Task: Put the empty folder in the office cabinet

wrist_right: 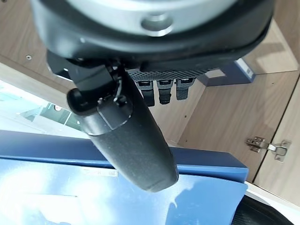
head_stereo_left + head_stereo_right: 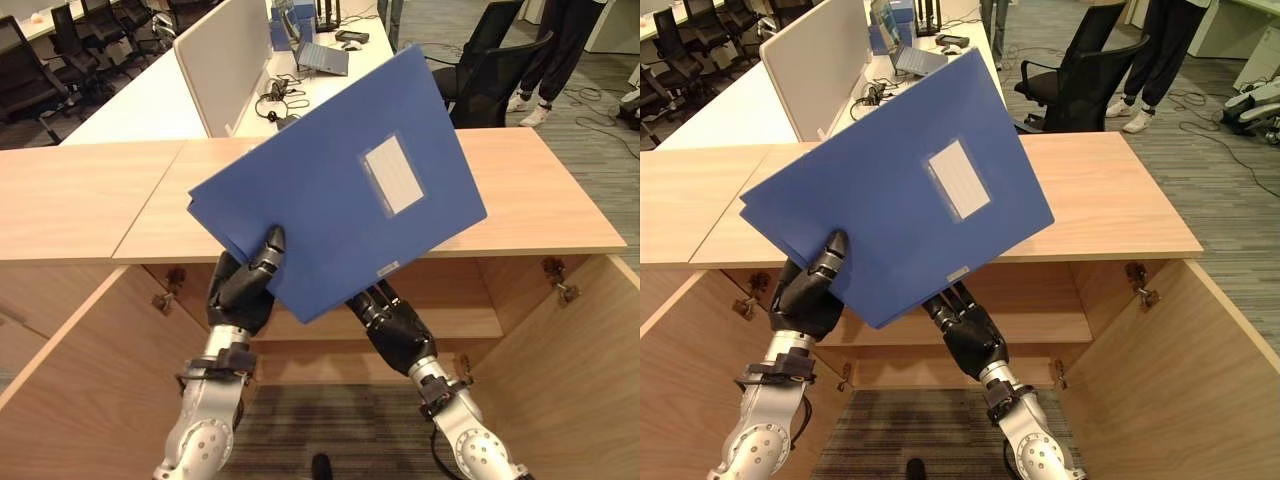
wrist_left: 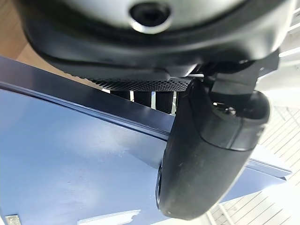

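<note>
I hold a blue folder (image 2: 340, 180) with a white label tilted in the air, over the wooden cabinet's top (image 2: 540, 200). My left hand (image 2: 243, 285) grips its lower left corner: the thumb (image 3: 206, 154) lies on the cover and the fingers go underneath. My right hand (image 2: 395, 330) comes up under the folder's lower edge. It is wide open and does not pinch the folder. Below, the office cabinet stands open, with an inner shelf (image 2: 450, 325) showing between my arms.
The cabinet's doors swing out at the left (image 2: 70, 400) and right (image 2: 570, 380). Beyond the top are a desk with a laptop (image 2: 322, 57), a white divider (image 2: 225, 60), a black office chair (image 2: 490, 70) and a person's legs (image 2: 545, 60).
</note>
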`<state>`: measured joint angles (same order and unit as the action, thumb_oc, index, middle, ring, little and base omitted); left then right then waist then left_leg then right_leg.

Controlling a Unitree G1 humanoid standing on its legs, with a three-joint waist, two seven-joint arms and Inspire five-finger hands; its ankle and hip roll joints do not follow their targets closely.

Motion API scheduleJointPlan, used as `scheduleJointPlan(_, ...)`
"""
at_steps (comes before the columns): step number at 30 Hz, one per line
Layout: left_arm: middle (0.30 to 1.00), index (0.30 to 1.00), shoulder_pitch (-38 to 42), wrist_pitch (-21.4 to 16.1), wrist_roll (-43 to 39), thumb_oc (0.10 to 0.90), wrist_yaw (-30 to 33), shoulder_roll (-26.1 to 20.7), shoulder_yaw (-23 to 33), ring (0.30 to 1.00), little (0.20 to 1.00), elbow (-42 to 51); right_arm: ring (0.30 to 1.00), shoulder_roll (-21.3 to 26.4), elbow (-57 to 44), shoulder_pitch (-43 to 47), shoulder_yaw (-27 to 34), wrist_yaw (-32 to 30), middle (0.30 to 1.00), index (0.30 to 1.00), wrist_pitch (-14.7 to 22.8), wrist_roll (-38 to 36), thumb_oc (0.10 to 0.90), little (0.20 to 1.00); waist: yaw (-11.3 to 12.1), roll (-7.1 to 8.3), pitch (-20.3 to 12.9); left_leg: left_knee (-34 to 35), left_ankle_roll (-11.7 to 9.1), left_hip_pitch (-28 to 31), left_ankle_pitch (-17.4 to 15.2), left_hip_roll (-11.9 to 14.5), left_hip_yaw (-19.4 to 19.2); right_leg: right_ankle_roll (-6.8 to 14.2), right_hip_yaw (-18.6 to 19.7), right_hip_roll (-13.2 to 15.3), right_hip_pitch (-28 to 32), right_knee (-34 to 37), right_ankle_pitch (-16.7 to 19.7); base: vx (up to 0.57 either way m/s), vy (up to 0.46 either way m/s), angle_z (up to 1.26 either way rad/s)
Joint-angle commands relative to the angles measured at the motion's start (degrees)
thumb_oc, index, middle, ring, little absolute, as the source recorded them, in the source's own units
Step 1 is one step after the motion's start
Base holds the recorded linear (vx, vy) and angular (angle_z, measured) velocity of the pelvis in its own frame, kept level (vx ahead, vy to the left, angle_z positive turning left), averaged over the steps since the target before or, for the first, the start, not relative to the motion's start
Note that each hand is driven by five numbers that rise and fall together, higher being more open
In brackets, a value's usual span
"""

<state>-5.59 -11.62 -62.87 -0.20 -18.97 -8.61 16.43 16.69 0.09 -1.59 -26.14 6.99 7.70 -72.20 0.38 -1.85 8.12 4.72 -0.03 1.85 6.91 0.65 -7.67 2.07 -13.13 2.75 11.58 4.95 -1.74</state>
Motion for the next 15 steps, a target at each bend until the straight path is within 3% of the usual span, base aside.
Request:
scheduleJointPlan(1, 0.3, 0.3, 2.9, -1.0, -0.3, 0.4, -4.0, -0.9, -1.2, 0.3, 0.3, 2.1, 0.9, -6.3, -12.0, 11.9, 5.7, 2.5, 0.9, 0.9, 8.6, -0.8, 0.8, 0.9, -0.1, 1.09, -2.4, 0.3, -2.3, 7.6, -10.2, 1.5, 4.3, 4.6, 3.0, 4.2, -0.3, 0.1, -1.8, 0.0, 0.0, 0.0)
scheduleJointPlan(8, 0.3, 0.3, 2.4, 1.0, -1.4, 0.4, -5.5, -0.4, -4.3, 0.3, 0.3, 1.1, 0.9, -7.6, -9.2, 13.6, 6.3, 1.1, 0.9, 0.9, 9.7, -0.7, 0.8, 0.9, 0.1, 1.17, -2.5, 0.3, -2.1, 7.7, -10.4, 1.4, 4.7, 4.6, 2.9, 4.2, -0.1, 0.1, -1.8, 0.0, 0.0, 0.0)
scheduleJointPlan(15, 0.3, 0.3, 2.1, 2.7, -1.2, 0.4, -8.0, -1.5, -3.8, 0.3, 0.3, 0.5, 0.9, -8.7, -3.6, 13.9, 10.8, -0.6, 0.9, 0.9, 10.6, -1.2, 0.8, 0.9, 0.6, 1.16, -2.5, 0.3, -2.1, 7.8, -10.5, 1.3, 5.2, 4.6, 2.6, 4.2, 0.2, 0.1, -2.1, 0.0, 0.002, 0.01)
